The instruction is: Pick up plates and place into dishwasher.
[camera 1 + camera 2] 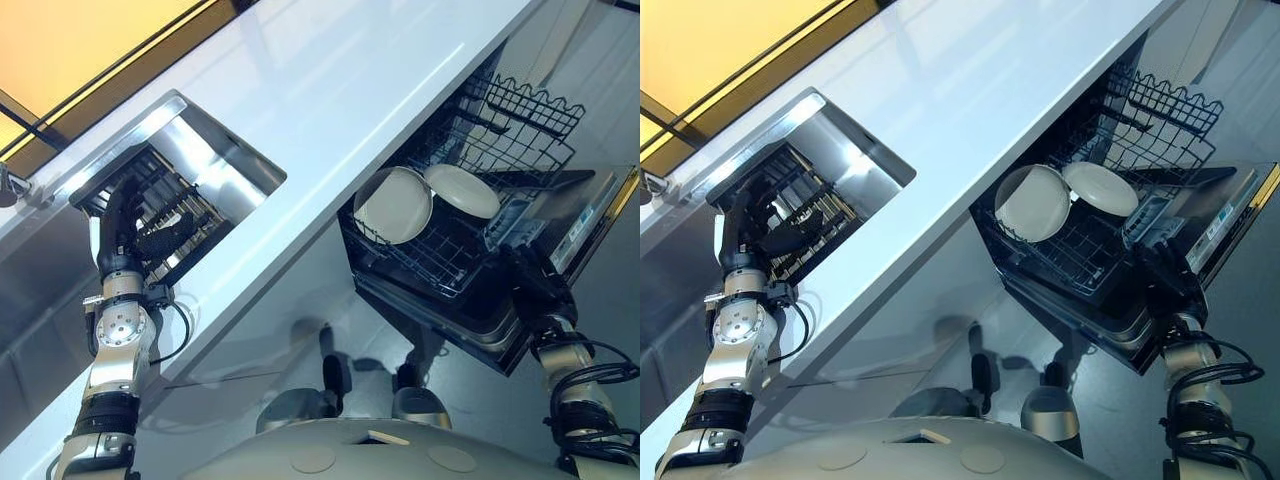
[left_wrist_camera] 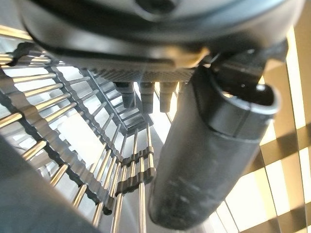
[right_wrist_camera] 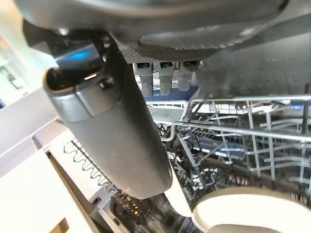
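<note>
At left of the frame, the left hand point(image 1: 150, 240) reaches relaxed and empty into the sink rack point(image 1: 190, 215); the right hand point(image 1: 530, 285), fingers straight, could bump two racked plates point(image 1: 395, 205) in the dishwasher point(image 1: 590, 215).

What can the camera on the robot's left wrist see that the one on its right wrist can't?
The left wrist view looks past the left hand at a rack of metal bars down in the sink; no plate shows among them. The right wrist view looks past the right hand into the dishwasher's wire basket, with a white plate standing below it. In both, a dark thumb juts across the picture beside a row of relaxed fingers, and neither hand holds anything.
</note>
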